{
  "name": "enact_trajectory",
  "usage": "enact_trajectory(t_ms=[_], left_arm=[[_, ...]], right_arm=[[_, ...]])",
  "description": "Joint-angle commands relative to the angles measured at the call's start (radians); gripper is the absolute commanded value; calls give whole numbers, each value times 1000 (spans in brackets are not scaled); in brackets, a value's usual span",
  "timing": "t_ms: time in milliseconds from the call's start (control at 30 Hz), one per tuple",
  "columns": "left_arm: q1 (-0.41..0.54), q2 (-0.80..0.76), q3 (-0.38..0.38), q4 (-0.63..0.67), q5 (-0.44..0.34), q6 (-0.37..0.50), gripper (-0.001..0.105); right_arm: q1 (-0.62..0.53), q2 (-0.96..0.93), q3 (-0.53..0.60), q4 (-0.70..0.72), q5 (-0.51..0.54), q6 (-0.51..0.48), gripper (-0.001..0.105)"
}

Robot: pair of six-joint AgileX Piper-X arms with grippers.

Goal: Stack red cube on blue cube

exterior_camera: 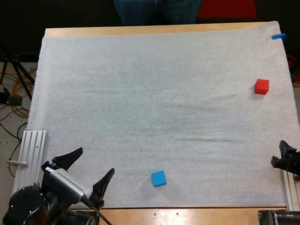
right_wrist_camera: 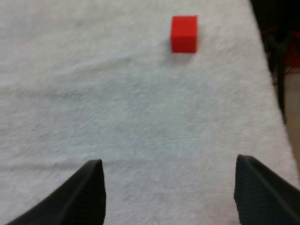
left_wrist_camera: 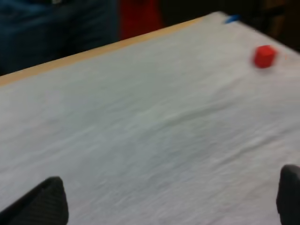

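Observation:
The red cube (exterior_camera: pixel 261 86) rests on the white mat at the far right, well away from both arms. The blue cube (exterior_camera: pixel 159 178) lies near the mat's front edge, about the middle. My left gripper (exterior_camera: pixel 91 173) stands open at the front left, to the left of the blue cube, with nothing between its fingers. In the left wrist view the red cube (left_wrist_camera: pixel 264 56) is far ahead of the open left gripper (left_wrist_camera: pixel 171 201). My right gripper (exterior_camera: pixel 283 154) sits at the right edge. In the right wrist view its fingers (right_wrist_camera: pixel 89 192) stand wide apart, with the red cube (right_wrist_camera: pixel 183 33) ahead of them.
A person's legs (exterior_camera: pixel 157 10) in blue trousers stand beyond the table's far side. A metal rail (exterior_camera: pixel 31 152) lies off the mat's front left. The wooden table edge (exterior_camera: pixel 140 31) borders the white mat (exterior_camera: pixel 154 117) at the back.

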Motion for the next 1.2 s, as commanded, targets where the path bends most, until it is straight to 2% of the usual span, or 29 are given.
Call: enact_trajectory(t_ms=[0, 133, 367, 467, 567, 733, 1167], left_arm=[[-24, 15, -20, -10, 23, -10, 87], [-85, 62, -47, -10, 56, -10, 87], [-99, 98, -51, -10, 94, -10, 87], [-99, 100, -51, -10, 94, -10, 87], [-99, 100, -51, -10, 94, -10, 87], [-99, 100, -51, -10, 94, -10, 87], [-99, 100, -51, -10, 94, -10, 87]], right_arm=[[-1, 17, -23, 10, -27, 4, 58], [-1, 63, -46, 11, -41, 4, 58], [-1, 146, -57, -63, -82, -12, 59], [-1, 201, -84, -106, -79, -12, 68], [-1, 294, -134, -159, -68, -5, 77], [-1, 510, -247, -235, 1, 26, 77], [-1, 1040, -508, -344, 60, 114, 77]])
